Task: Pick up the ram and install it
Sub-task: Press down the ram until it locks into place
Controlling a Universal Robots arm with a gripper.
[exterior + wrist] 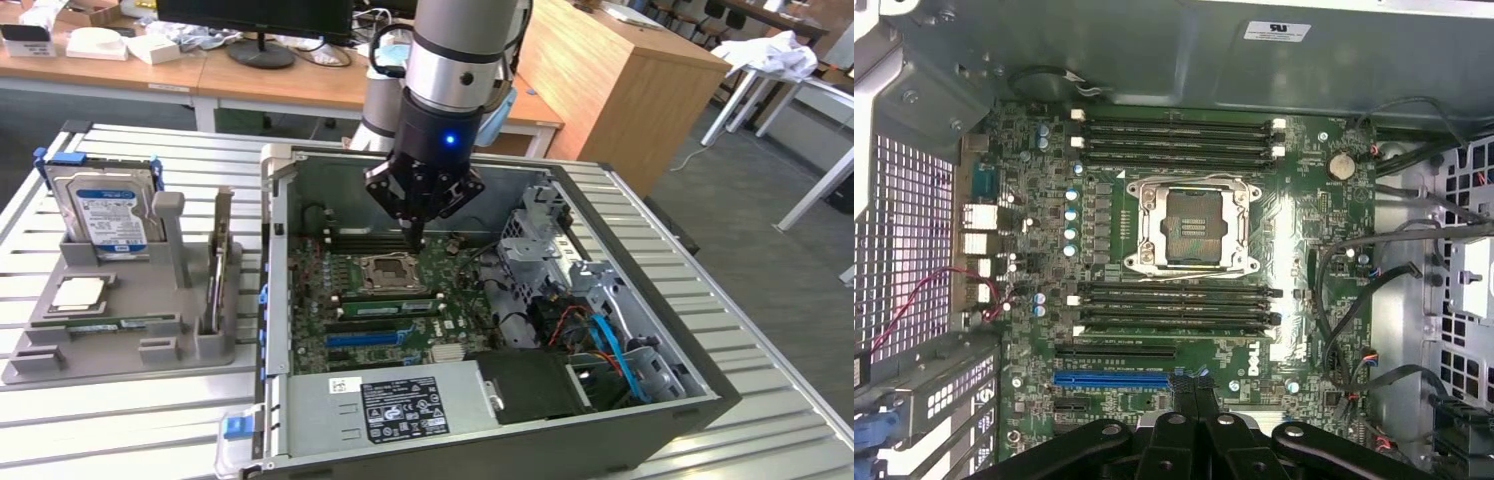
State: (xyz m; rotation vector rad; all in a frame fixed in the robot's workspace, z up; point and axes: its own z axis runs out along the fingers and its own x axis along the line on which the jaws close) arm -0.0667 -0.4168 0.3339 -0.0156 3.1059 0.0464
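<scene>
Hand hangs inside the open computer case, fingers pressed together and holding nothing, above the motherboard. The ram lies flat in the grey holder on the bench, well apart toward the exterior view's left, its long axis running left-right.

This is a lab or workshop. An open PC case sits on a slatted metal table. Wooden desks with a monitor stand behind.
</scene>
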